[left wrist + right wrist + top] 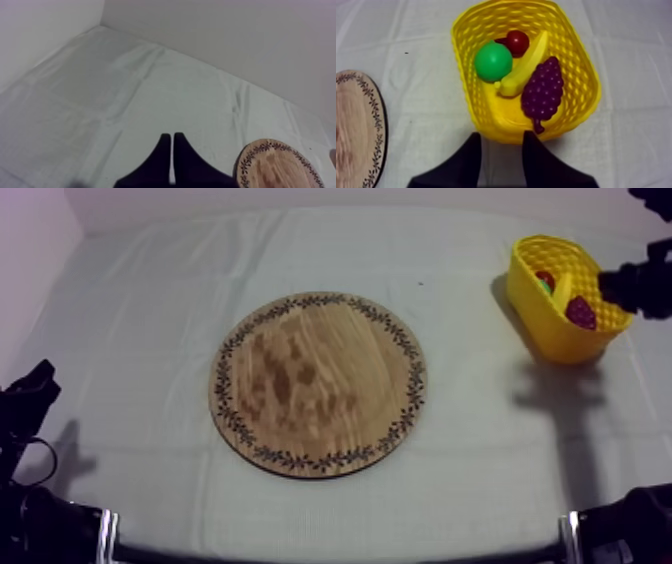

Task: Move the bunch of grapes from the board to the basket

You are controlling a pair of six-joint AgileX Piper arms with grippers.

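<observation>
Grapes lie in yellow basket at top view's upper right, long axis running toward right tool, spread empty beside its rim; left tool pressed together, well apart.

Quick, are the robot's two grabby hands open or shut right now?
My left gripper: shut, holding nothing.
My right gripper: open, holding nothing, at the yellow basket, where the bunch of grapes lies.

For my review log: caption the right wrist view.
Right gripper, open, at the yellow basket containing bunch of grapes, banana, green fruit, small red fruit.
</observation>
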